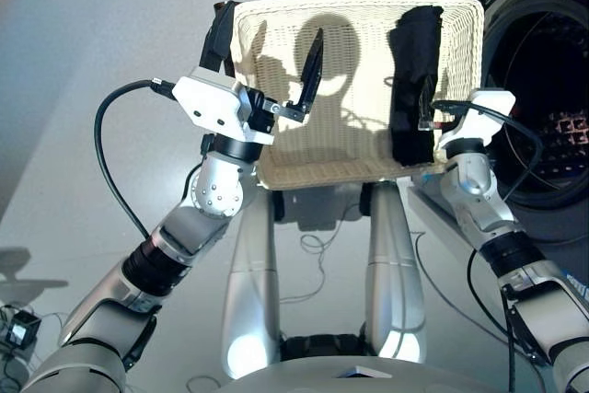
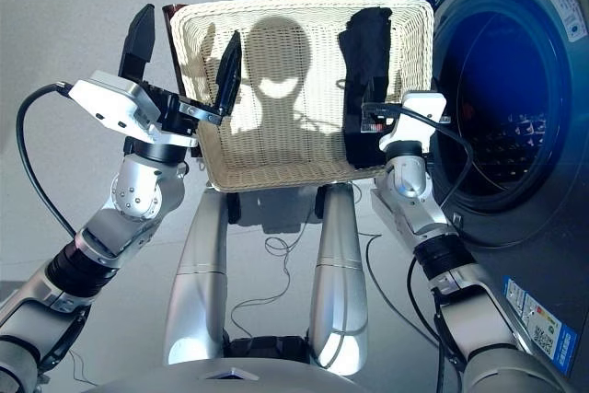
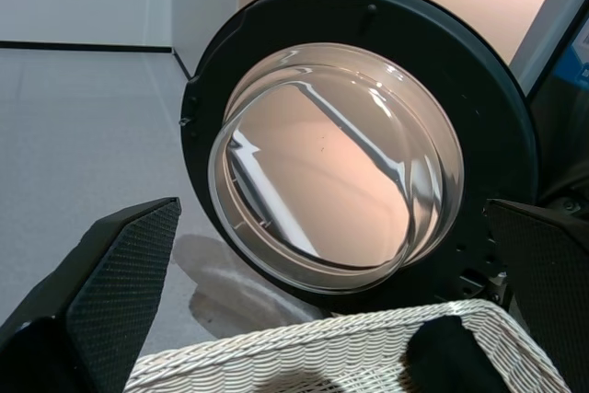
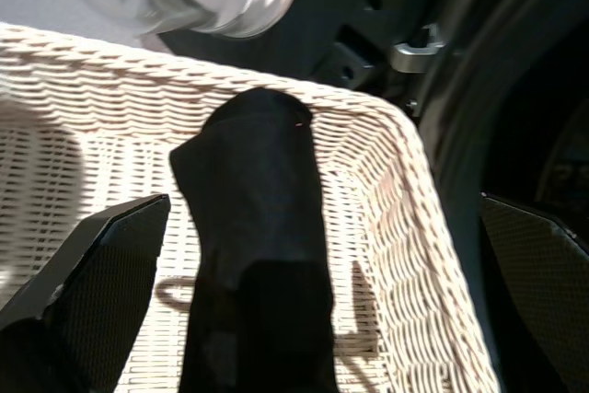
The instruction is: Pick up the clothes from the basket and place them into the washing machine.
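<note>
A black folded cloth lies lengthwise along the right side of the cream wicker basket. My right gripper is open at the cloth's near end, with the cloth between its spread fingers but not clamped. My left gripper is open and straddles the basket's left rim, one finger inside and the other outside. The washing machine stands just right of the basket with its dark drum exposed. Its round glass door is swung open behind the basket.
The basket sits raised in front of me, over grey floor. Thin cables lie on the floor beneath it. A black cable loops from my left wrist.
</note>
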{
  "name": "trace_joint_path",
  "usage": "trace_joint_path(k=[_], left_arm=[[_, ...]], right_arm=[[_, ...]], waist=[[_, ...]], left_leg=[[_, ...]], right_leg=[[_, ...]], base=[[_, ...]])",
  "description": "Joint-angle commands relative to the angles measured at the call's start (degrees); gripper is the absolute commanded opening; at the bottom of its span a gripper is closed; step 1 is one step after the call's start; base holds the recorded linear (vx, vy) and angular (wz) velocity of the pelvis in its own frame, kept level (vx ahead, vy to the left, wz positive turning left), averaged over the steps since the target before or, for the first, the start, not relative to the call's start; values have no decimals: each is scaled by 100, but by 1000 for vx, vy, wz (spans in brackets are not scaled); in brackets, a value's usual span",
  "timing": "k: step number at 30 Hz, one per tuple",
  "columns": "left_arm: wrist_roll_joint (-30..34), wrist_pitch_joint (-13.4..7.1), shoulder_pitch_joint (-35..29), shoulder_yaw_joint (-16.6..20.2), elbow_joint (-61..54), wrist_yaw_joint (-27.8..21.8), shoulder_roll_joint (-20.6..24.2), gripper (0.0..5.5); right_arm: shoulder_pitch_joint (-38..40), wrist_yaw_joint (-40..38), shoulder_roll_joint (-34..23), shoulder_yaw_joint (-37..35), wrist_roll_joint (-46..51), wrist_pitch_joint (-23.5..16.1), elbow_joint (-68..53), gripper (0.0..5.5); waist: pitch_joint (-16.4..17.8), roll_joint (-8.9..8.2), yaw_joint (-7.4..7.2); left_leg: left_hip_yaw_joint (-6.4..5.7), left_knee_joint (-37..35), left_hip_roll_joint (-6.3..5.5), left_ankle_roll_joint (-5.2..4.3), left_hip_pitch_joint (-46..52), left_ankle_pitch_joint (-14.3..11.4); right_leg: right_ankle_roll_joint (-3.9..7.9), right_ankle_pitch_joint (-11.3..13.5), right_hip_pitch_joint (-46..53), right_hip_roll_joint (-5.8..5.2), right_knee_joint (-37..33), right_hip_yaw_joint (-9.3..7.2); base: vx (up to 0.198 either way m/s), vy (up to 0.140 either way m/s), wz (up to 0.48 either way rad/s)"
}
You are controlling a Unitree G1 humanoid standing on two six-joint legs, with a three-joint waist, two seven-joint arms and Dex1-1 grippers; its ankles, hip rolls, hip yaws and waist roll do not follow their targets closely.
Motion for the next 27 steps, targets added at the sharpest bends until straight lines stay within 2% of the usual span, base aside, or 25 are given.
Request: trace_joint_path(k=[1,5,14,21,27], left_arm=[[-85,-464,-20,42,-478,-154,-48,550],[-257,-463,-33,-41,-424,-228,-198,550],[-388,-407,-194,-209,-331,-357,-370,550],[-368,-352,-299,-315,-284,-417,-453,550],[-280,-313,-352,-347,-289,-469,-503,550]], right_arm=[[-464,95,-191,31,-40,8,245,550],[-883,130,95,-49,425,53,1125,550],[-1446,377,472,112,671,396,2698,550],[-1586,620,771,359,469,726,3438,550],[-1689,835,959,707,-89,978,3716,550]], waist=[[-95,121,169],[-95,184,252],[-95,299,375],[-95,384,429],[-95,422,465]], left_leg=[[465,42,-224,297,231,-353],[432,106,-229,296,224,-377],[390,290,-245,278,119,-423],[358,510,-250,271,-58,-457],[361,624,-236,269,-173,-472]], right_leg=[[-380,194,-102,258,-103,-254],[-404,145,-123,250,-13,-279],[-438,48,-218,246,225,-341],[-454,0,-384,243,453,-372],[-465,-16,-501,239,564,-400]], base=[[0,0,0],[0,0,0],[0,0,0],[0,0,0],[0,0,0]])
